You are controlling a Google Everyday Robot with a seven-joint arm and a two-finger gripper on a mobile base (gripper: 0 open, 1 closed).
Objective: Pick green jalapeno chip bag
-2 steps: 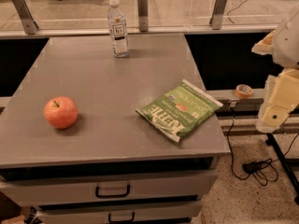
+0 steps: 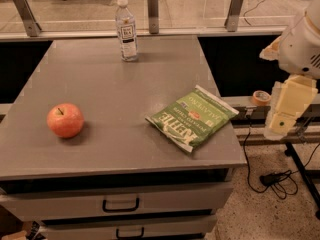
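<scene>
Green jalapeno chip bag (image 2: 192, 116) lies flat on the table (image 2: 110, 84), near its front right corner, to the left of my gripper (image 2: 284, 115) in this view and a bit below it, with one white crimped end close to the table edge on my side. My gripper hangs off the table's right side, holding nothing; it is fully open. The green jalapeno chip bag looks light, soft and crinkly, probably air-puffed, with slick film and fragile chips inside, so a hard squeeze is risky. Best hold, I'd judge: pinch across the puffed middle, or grab the nearer crimped end. The apple (image 2: 65, 120) and the bottle (image 2: 126, 30) sit well apart from it, further left.
</scene>
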